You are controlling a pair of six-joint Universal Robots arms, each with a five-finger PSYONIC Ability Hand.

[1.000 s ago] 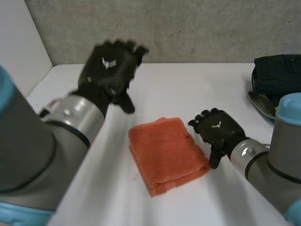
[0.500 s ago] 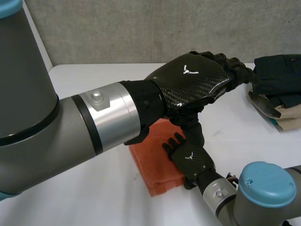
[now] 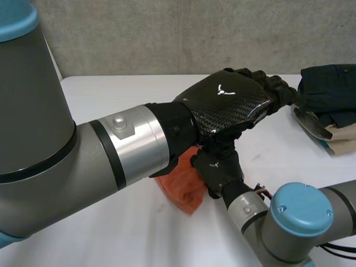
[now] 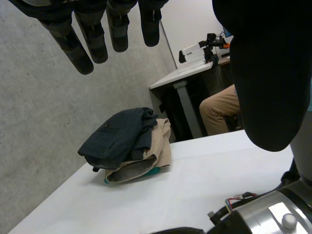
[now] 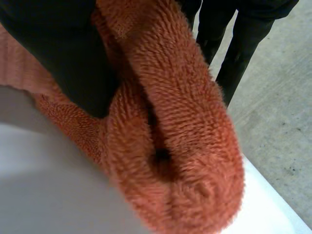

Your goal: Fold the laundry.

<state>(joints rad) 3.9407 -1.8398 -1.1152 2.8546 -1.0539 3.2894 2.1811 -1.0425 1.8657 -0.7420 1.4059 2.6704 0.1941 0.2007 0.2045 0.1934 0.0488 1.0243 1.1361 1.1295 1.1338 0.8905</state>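
Observation:
An orange towel [image 3: 183, 192] lies bunched on the white table [image 3: 111, 94], just in front of the middle. My right hand [image 3: 219, 172] is on its right side, fingers curled into the cloth. In the right wrist view the towel [image 5: 185, 146] bulges in a thick roll out of my right hand [image 5: 58, 58], which is clamped round it. My left hand [image 3: 228, 103] hovers above the towel and the right hand, reaching right with straight fingers. Its own view shows the left hand [image 4: 83, 48] spread, holding nothing.
A pile of dark and beige clothes [image 3: 328, 105] sits at the table's right edge, just beyond the left fingertips; the left wrist view shows this pile [image 4: 129, 141] too. Past the table a seated person's leg [image 4: 219, 105] is beside a desk. A grey wall backs the table.
The left arm swung from the rear left across to above the towel. The right hand slid onto the flat folded towel and closed, bunching it up.

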